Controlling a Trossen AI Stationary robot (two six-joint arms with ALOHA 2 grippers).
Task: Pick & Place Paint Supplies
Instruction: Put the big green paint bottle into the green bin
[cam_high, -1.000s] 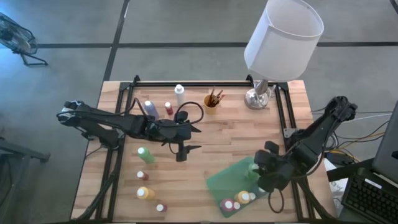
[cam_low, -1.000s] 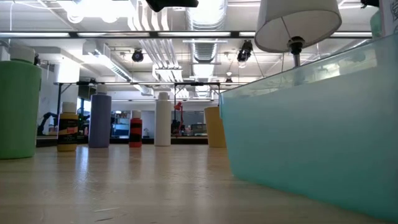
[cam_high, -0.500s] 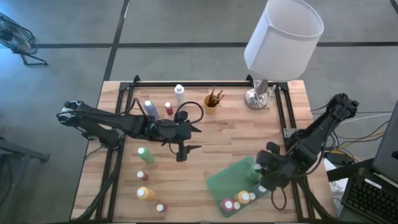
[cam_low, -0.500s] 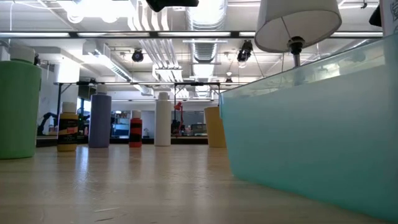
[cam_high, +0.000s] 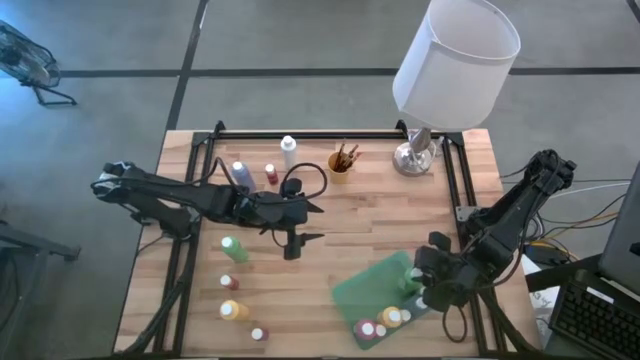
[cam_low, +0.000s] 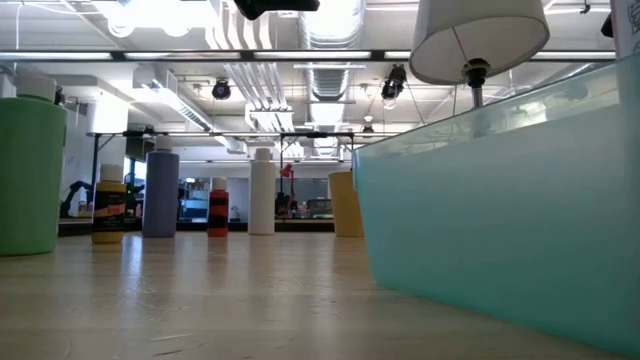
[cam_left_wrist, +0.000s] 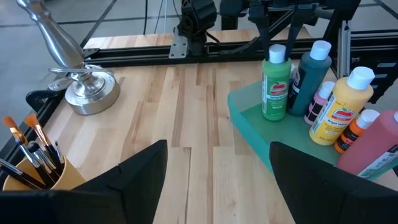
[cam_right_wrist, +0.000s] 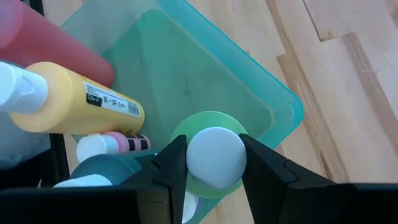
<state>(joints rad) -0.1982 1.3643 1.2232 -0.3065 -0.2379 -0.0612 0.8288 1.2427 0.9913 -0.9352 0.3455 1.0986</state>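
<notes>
Labels on the bottles are too small to read. Right hand (cam_right_wrist: 213, 163), at the lower right of the high view, grips the white cap of a green bottle (cam_right_wrist: 205, 124) standing in the teal bin (cam_right_wrist: 273, 106). Left hand (cam_high: 291, 244) hangs spread and empty mid-desk (cam_high: 370, 215), beside another green bottle (cam_high: 234, 249).

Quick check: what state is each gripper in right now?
Left gripper: open, empty, above the table's middle.
Right gripper: shut on the green bottle, over the teal bin.
</notes>
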